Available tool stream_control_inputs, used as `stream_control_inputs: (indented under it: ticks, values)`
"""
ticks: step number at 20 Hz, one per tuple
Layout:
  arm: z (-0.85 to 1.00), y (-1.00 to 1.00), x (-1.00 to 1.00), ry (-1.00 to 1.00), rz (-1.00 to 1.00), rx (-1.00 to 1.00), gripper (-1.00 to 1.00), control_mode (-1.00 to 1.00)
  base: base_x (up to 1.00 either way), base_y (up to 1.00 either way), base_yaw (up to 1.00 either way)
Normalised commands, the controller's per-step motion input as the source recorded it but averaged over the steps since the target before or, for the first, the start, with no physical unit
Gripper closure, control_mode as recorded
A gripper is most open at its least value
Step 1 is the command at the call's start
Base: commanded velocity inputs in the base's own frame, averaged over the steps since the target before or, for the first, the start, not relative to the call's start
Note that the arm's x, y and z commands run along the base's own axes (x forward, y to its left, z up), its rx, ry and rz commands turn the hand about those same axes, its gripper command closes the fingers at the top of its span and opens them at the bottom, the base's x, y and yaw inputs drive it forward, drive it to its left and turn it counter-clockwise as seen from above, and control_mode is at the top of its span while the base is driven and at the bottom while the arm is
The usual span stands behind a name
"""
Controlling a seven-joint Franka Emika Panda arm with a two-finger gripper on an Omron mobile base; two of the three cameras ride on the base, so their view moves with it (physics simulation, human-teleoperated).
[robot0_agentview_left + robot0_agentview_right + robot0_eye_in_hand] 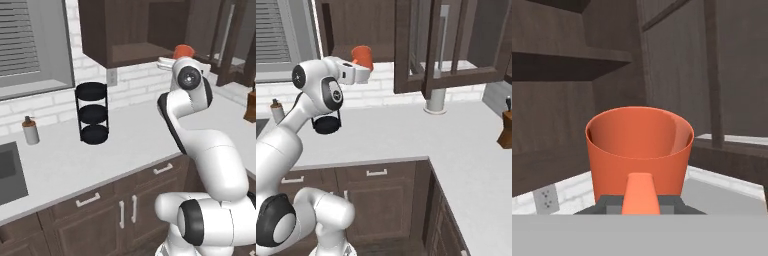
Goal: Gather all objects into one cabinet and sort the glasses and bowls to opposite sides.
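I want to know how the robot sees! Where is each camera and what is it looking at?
Left base view: behind the arm's left, looking over the counter at the black rack; the white arm rises at right.
Right base view: behind the arm's right, facing the open cabinet; the arm rises at left.
Hand view: on the hand, looking past the tool into the cabinet.
All share the orange mug the tool holds.
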Motion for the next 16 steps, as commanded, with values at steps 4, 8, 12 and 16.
stream_control_inputs:
  ticks: [4, 8, 12, 16]
  values:
    - [0.0, 0.0, 0.0, 0.0, 0.0, 0.0, 1.0, 1.0, 0.05, 0.09, -0.03]
    - [0.0, 0.0, 0.0, 0.0, 0.0, 0.0, 1.0, 1.0, -0.21, 0.45, -0.18]
    - [0.0, 0.0, 0.0, 0.0, 0.0, 0.0, 1.0, 1.0, -0.36, 0.58, -0.29]
    - [0.0, 0.0, 0.0, 0.0, 0.0, 0.0, 1.0, 1.0, -0.31, 0.48, -0.29]
